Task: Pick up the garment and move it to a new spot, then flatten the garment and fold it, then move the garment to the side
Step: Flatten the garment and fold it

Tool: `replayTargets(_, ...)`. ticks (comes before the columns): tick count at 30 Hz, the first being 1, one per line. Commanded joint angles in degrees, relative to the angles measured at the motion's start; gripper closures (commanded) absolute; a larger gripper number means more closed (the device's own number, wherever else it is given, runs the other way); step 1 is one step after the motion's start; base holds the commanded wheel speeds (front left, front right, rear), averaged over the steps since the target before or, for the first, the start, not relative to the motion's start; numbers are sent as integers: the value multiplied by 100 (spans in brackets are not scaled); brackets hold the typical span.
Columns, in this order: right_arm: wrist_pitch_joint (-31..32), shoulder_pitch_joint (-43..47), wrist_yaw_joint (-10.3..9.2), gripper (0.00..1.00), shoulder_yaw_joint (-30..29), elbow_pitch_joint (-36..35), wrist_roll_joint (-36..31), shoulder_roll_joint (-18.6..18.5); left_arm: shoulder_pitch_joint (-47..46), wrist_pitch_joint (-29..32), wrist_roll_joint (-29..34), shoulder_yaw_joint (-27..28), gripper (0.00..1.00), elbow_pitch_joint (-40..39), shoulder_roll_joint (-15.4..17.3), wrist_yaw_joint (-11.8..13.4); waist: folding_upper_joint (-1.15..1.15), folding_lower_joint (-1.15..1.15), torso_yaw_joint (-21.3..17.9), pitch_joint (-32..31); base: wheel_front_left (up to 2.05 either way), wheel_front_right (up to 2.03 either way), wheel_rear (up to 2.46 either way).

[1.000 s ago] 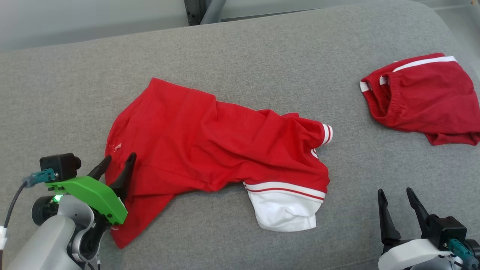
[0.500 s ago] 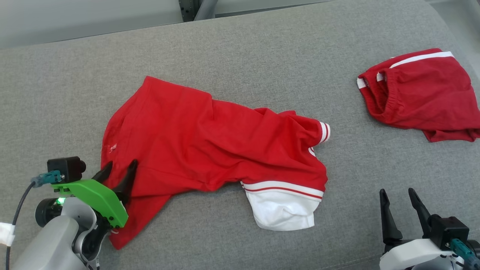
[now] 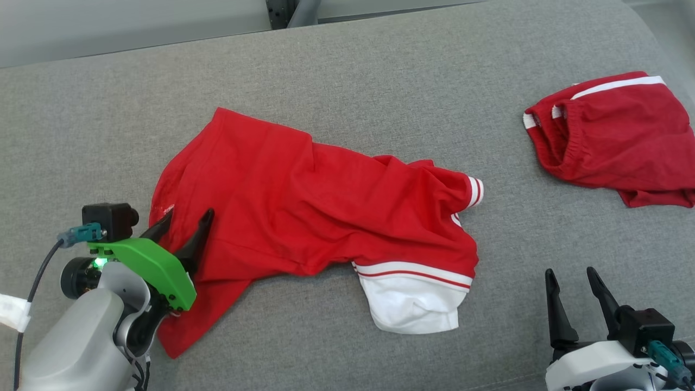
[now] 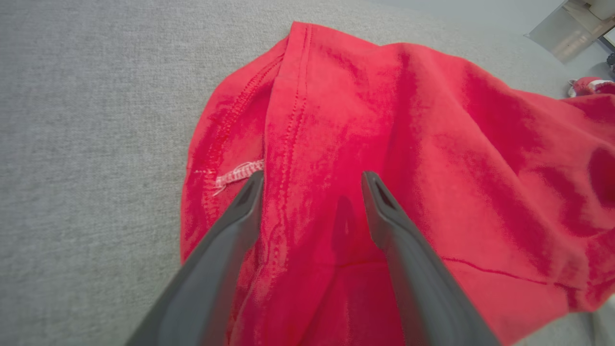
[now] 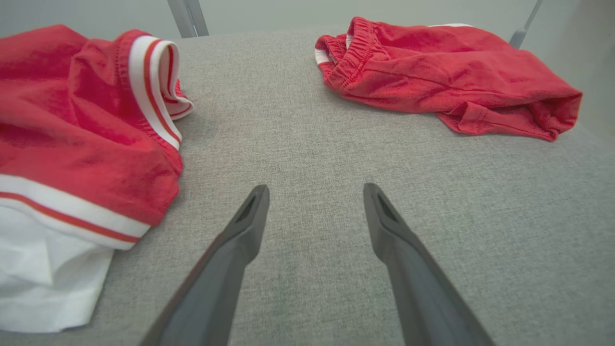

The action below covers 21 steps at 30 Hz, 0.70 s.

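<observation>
Leftmost, the left gripper (image 3: 188, 214) reaches in from the lower left under a green bracket (image 3: 145, 265), and its 2 dark fingers stand spread apart over the left edge of the garment (image 3: 326, 217), pinching nothing. From the left wrist view the left gripper (image 4: 312, 178) shows red cloth between and under both fingers, with the stitched hem and a small pale tag (image 4: 238, 173) just beside the left finger; whether the tips touch the cloth I cannot tell. The garment (image 4: 432, 144) is a red shirt lying crumpled and partly folded on itself in the middle of the grey fabric-covered bench (image 3: 380, 70), its body running from the upper left down to the right. At its right end a cuff (image 3: 474, 193) with white and red stripes sticks up, and below that a white panel (image 3: 412, 304) edged with a red stripe lies flat on the bench. Further right, the right gripper (image 3: 570, 271) sits at the lower right, well apart from the shirt, its 2 fingers likewise spread wide with only bare grey fabric between them, as the right wrist view confirms (image 5: 315, 188). At the far right, near the bench's edge, lie bunched red shorts (image 3: 613, 136) with a white stripe and a gathered waistband, apart from the shirt.
</observation>
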Motion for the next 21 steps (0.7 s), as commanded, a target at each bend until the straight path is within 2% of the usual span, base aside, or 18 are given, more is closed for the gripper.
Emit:
replayTargets(1,-16,-94,-7,0,15,4,-29,-17,-126,44,-47,-9,0,43,-12,-17,59,0,-27,29,0,0,0)
replayTargets(11,-16,-57,-7,0,10,33,49,-16,-256,127,-206,-56,1,285,109,-52,59,0,-258,58,0,0,0)
replayTargets(13,-16,-22,-7,0,-6,37,71,-16,-113,163,-277,-67,47,246,167,-56,59,0,-279,43,0,0,0)
replayTargets(14,-16,-9,-7,0,-15,37,87,-17,-49,182,-313,-72,58,224,197,-56,59,0,-282,36,0,0,0)
replayTargets(15,-16,10,-7,0,-25,32,101,-16,6,173,-329,-75,61,191,229,-57,59,0,-278,27,0,0,0)
replayTargets(18,-16,78,-7,0,-50,36,118,-16,151,176,-390,-72,58,66,347,-59,59,0,-222,-1,0,0,0)
replayTargets(20,-16,71,-7,0,-49,47,106,-16,240,195,-417,-67,62,-12,381,-57,59,0,-162,-17,0,0,0)
replayTargets(21,-16,57,-7,0,-46,44,96,-17,280,233,-449,-74,67,-56,388,-51,59,0,-130,-26,0,0,0)
